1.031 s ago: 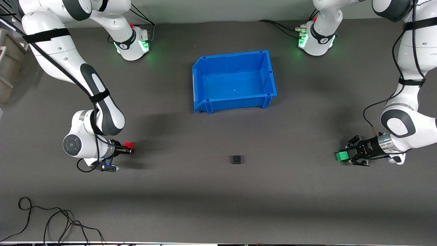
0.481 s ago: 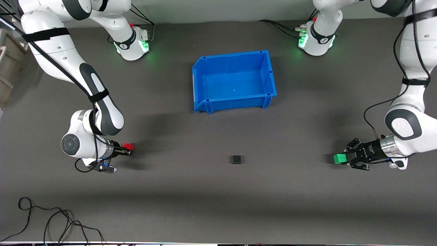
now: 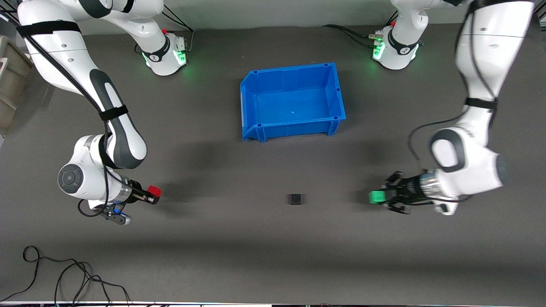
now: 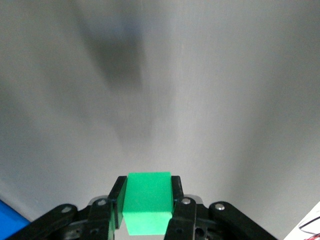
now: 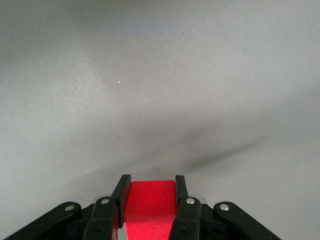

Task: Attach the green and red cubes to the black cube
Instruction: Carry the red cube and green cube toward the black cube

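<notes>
The small black cube (image 3: 295, 199) sits alone on the grey mat, nearer the front camera than the bin. My left gripper (image 3: 377, 197) (image 4: 147, 190) is shut on the green cube (image 3: 376, 197) (image 4: 147, 202), held above the mat toward the left arm's end of the table, level with the black cube. My right gripper (image 3: 153, 192) (image 5: 150, 192) is shut on the red cube (image 3: 154, 190) (image 5: 150, 205), held above the mat toward the right arm's end. Both coloured cubes are apart from the black cube. The black cube does not show in either wrist view.
An empty blue bin (image 3: 251, 94) stands at mid-table, farther from the front camera than the black cube. Loose black cables (image 3: 64, 277) lie on the mat near the front edge at the right arm's end.
The left gripper has carried the green cube a good way toward the black cube. The right gripper with the red cube has drifted slightly away from it and toward the front camera.
</notes>
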### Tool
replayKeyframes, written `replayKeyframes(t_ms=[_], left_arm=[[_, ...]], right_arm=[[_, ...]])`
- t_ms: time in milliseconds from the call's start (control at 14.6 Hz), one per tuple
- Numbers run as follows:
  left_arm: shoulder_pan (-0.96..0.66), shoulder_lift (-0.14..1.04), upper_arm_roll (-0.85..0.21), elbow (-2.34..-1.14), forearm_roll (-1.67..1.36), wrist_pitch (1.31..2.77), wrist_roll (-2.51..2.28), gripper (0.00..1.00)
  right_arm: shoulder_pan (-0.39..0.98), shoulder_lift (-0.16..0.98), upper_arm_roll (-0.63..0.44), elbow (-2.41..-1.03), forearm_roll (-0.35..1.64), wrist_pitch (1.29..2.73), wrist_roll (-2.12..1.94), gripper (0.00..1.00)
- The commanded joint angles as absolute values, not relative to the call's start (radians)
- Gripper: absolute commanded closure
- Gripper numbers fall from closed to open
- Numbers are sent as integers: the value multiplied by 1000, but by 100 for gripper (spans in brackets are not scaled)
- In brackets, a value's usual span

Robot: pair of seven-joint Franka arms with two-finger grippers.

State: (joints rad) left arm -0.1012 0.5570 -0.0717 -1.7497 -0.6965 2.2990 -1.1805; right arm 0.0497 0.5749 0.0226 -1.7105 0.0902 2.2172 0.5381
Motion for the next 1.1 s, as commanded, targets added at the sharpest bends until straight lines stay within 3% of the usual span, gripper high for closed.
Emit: replayKeyframes(t_ms=[0, 412, 756, 1031], left_arm=[[-201, 613, -51, -1685, -704, 2309, -1230, 100], [-330, 725, -51, -1597, -703, 2373, -1239, 100], [-382, 816, -51, -1504, -703, 2390, -1296, 100], [-397, 862, -51, -1462, -703, 2419, -1315, 100]], right_arm=[[107, 572, 18, -1629, 103, 2128, 846, 100], [239, 656, 18, -1471, 107, 2121, 1601, 100], [348, 776, 18, -1356, 109, 2121, 1928, 100], [377, 796, 32, -1325, 129, 2126, 2054, 100]])
